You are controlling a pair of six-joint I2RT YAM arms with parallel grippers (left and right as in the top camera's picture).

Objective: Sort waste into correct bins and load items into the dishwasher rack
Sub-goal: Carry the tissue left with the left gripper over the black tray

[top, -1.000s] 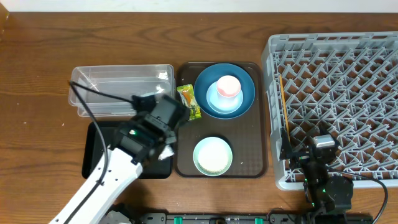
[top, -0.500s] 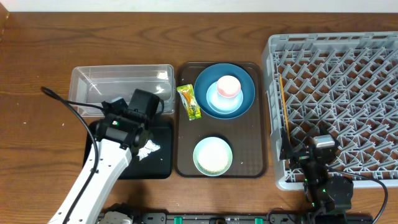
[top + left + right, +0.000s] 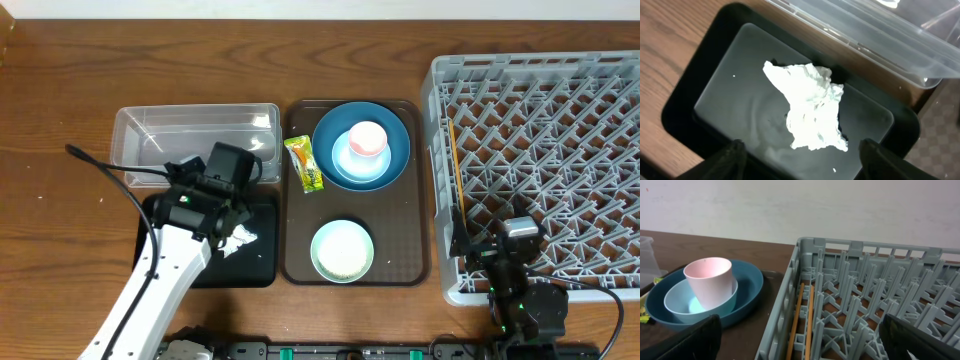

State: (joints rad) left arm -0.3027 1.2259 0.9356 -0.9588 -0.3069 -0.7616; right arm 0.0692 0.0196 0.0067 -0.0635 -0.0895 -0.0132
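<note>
Your left tool hangs spread wide over the black tray. The tissue lies loose on the tray floor, mid-frame in the wrist view, touching neither finger. Lower to the tissue and close on it. The tissue in the black tray looks next.

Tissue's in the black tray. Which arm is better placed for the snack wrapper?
Left. The left gripper hangs open over the black tray, close to the snack wrapper; the right gripper sits by the dishwasher rack, farther away.
</note>
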